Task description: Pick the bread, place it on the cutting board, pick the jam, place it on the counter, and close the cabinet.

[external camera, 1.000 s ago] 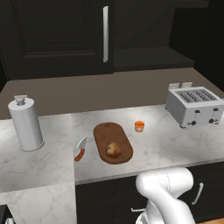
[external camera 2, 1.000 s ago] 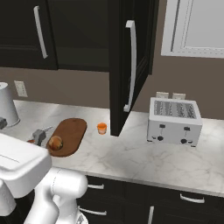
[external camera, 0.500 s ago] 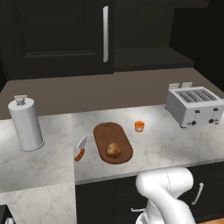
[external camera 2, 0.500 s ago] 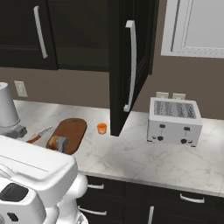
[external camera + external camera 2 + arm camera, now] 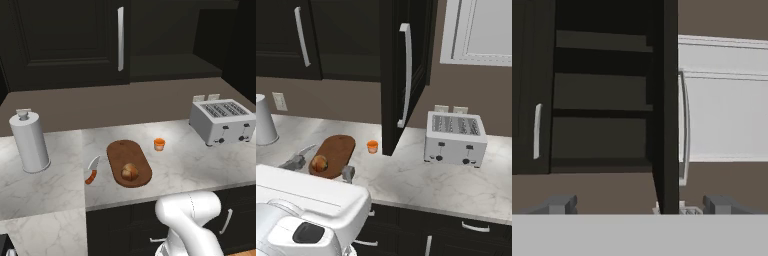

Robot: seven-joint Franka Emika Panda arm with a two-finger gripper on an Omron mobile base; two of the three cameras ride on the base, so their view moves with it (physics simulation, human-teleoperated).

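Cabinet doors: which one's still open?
The right door of the cabinet, swung out edge-on above the jam. The left door sits flush and shut.

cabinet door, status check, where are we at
Gripper open, empty, facing the open door. Bread on board, jam on counter. Cabinet not yet closed, path looks clear.

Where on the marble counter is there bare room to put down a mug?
Free: the white-grey marble counter between the small orange jam jar and the silver toaster. Crowded: the orange-handled knife beside the reddish-brown oval cutting board holding the round golden bread roll.
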